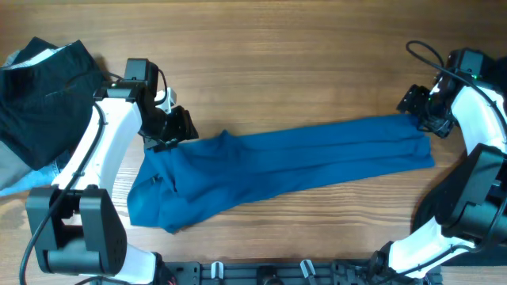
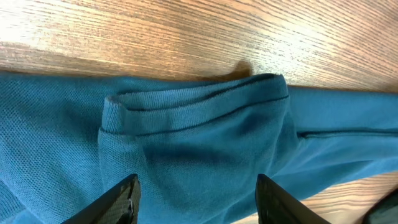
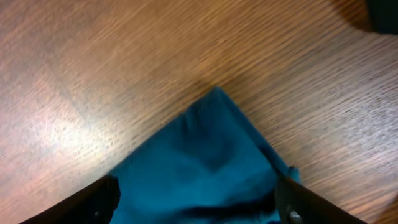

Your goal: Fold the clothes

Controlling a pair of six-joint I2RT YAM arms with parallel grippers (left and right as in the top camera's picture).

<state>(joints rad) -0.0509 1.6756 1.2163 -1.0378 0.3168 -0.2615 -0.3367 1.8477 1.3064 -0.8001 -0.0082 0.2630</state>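
Blue shirt (image 1: 301, 162) lies long; left claw (image 2: 196, 186) and right claw (image 3: 199, 193) hang released: best pinch collar (image 2: 193, 106) and far corner (image 3: 214, 118) evenly.

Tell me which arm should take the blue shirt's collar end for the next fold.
Left. The left gripper hovers open directly over the collar. The right gripper sits at the blue shirt's opposite end, over a hem corner, and would probably have to cross the whole garment.
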